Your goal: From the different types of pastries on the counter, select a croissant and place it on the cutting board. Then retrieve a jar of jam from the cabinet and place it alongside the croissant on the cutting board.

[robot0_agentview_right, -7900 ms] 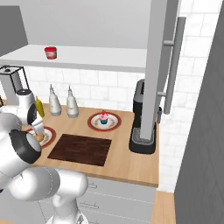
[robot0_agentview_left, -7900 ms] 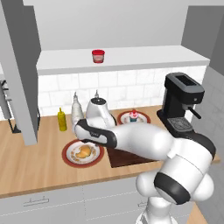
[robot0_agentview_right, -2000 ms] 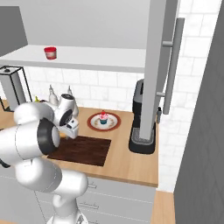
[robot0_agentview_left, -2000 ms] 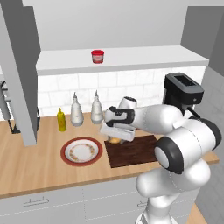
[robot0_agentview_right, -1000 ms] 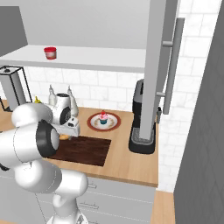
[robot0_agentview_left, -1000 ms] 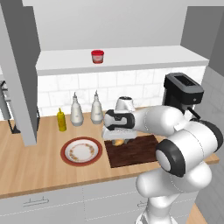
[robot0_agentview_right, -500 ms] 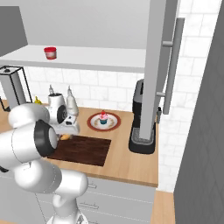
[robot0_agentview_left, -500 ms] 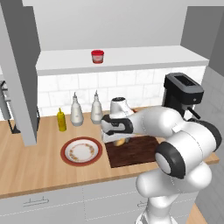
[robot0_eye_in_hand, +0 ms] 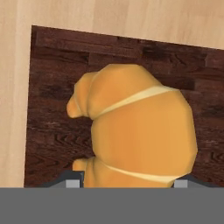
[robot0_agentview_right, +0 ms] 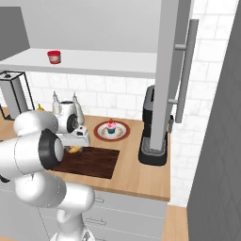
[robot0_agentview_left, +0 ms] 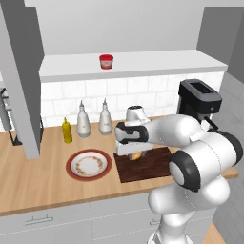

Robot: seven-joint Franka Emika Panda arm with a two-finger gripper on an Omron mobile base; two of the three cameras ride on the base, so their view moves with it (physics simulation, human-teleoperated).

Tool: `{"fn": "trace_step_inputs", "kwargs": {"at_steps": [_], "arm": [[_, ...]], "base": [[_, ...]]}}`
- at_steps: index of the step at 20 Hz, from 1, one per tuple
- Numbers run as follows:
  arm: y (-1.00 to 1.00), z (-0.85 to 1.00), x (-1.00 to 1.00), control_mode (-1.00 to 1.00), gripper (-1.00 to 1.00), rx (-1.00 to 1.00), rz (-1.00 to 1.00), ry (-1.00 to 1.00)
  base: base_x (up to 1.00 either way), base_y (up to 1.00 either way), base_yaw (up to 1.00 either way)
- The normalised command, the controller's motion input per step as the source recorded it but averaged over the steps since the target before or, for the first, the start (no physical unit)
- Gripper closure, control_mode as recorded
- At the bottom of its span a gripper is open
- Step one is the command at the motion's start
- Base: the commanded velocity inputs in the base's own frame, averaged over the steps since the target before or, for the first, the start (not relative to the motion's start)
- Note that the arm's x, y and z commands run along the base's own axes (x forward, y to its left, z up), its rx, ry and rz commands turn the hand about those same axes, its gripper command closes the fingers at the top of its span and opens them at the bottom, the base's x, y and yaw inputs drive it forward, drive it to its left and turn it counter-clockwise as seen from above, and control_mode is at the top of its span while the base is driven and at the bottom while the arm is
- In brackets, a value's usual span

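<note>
Gripper [robot0_agentview_left: 135, 153] clamped on the croissant [robot0_eye_in_hand: 135, 131], which we see just above the cutting board's [robot0_agentview_left: 155, 167] nine-o'clock end, release pending.

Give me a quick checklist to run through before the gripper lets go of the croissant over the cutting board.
1. Croissant between the gripper fingers: ok.
2. Croissant above the cutting board, inside its edges: ok.
3. Croissant resting on the board: cannot tell.
4. Room left on the board for the jam: ok, right part is bare.
5. Jar of jam waiting on the cabinet shelf: ok.
6. Cupcake on its plate, away from the drop spot: ok.
</note>
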Motion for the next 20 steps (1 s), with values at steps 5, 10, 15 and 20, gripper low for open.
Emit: {"fn": "trace_step_inputs", "kwargs": {"at_steps": [5,10,15,20], "arm": [[0.0,-0.12,-0.04,-1.0,1.0,0.06,-0.04,0.1],[0.0,-0.15,-0.01,-1.0,1.0,0.0,-0.01,0.0],[0.0,-0.17,-0.04,-1.0,1.0,0.0,0.0,-0.03],[0.0,-0.21,-0.08,-1.0,1.0,0.0,0.0,-0.01]], "base": [[0.0,0.0,0.0],[0.0,0.0,0.0],[0.0,0.0,0.0],[0.0,0.0,0.0]]}}
